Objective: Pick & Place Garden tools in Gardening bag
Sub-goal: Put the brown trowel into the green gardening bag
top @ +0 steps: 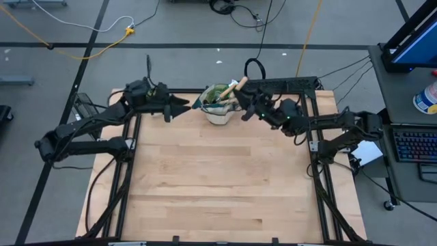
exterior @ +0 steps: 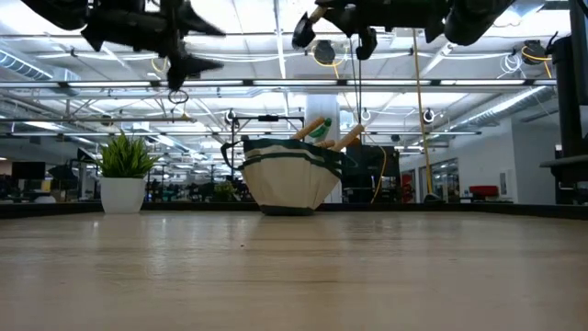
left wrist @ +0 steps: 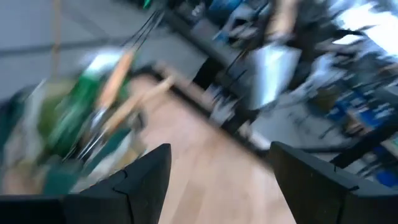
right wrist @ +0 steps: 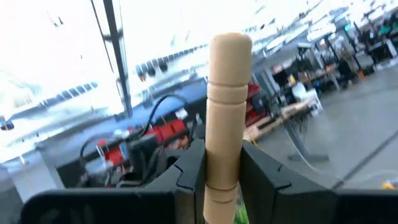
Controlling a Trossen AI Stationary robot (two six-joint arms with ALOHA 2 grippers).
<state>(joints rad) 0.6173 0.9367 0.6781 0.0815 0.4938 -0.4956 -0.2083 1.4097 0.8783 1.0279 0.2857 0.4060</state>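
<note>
The beige gardening bag [top: 218,104] stands on its base at the table's far edge, with wooden handles [exterior: 313,127] and a green spray bottle [exterior: 323,133] sticking out of its top. My right gripper [top: 250,101] hovers high, just right of the bag, shut on a wooden-handled garden tool [right wrist: 227,112]; the tool's metal end shows blurred below its handle. My left gripper [top: 186,106] hangs just left of the bag, pointing at it, open with nothing between its fingers [left wrist: 146,180]. The bag [left wrist: 56,130] shows blurred in the left wrist view. My right gripper pinches the tool's round wooden handle [right wrist: 222,168] between its two fingers [right wrist: 189,171], below the handle's grooved rings. The handle stands across the fingers, and its rounded free end [right wrist: 230,45] rises well past them. The tool is lifted clear of the table.
A small potted green plant [exterior: 124,175] stands at the table's far left in the low view. The dark frame rails [top: 133,147] run along both sides of the wooden tabletop [top: 218,178]. A keyboard [top: 413,145] sits off the table to the right.
</note>
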